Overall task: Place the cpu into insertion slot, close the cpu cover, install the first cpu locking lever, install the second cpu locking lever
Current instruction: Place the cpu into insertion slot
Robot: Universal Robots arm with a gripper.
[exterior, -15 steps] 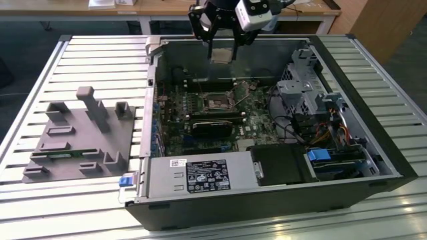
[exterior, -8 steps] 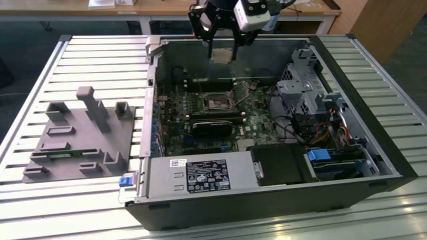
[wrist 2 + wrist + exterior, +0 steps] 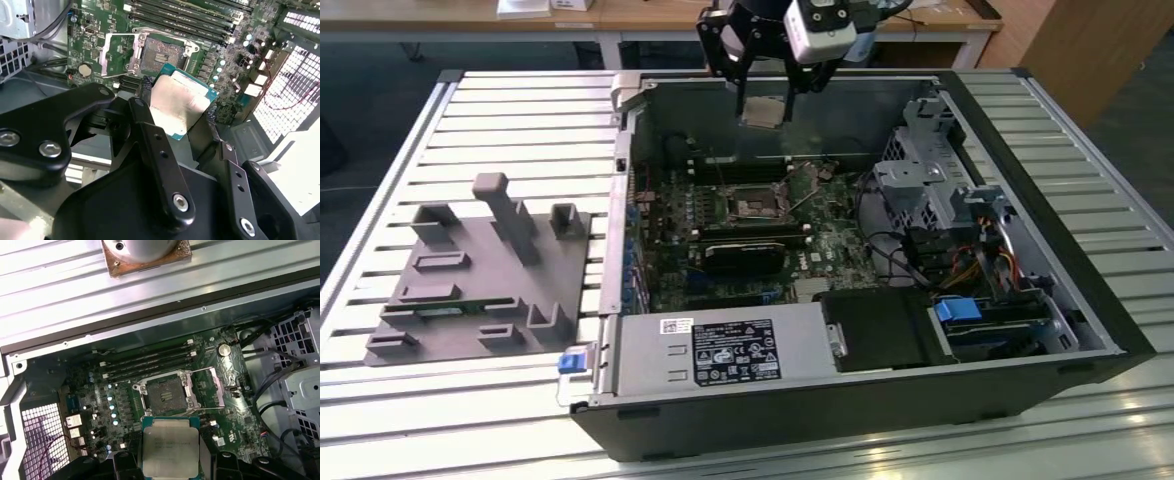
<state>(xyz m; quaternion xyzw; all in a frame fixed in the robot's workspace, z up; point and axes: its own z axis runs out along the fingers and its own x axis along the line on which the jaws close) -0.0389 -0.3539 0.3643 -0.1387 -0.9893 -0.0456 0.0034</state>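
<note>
My gripper (image 3: 765, 100) hangs above the open computer case, shut on the cpu (image 3: 765, 110). In both wrist views the cpu (image 3: 182, 102) (image 3: 170, 445) is a flat square chip with a silver-grey top, pinched at its edges between the black fingers (image 3: 145, 115). The insertion slot (image 3: 754, 207) (image 3: 160, 55) (image 3: 165, 395) lies on the green motherboard below the chip, its dark middle bare. The cpu cover (image 3: 117, 52) (image 3: 211, 387), a silver frame plate, stands flipped open at one side of the slot. The chip is held well above the board, apart from the slot.
The black case walls (image 3: 1067, 270) surround the board. A long black module (image 3: 747, 255) lies beside the slot, and memory slots (image 3: 150, 362) run on its other side. A drive cage with cables (image 3: 927, 190) and a power supply (image 3: 720, 350) fill the case. A grey fixture (image 3: 480, 270) stands at the exterior view's left.
</note>
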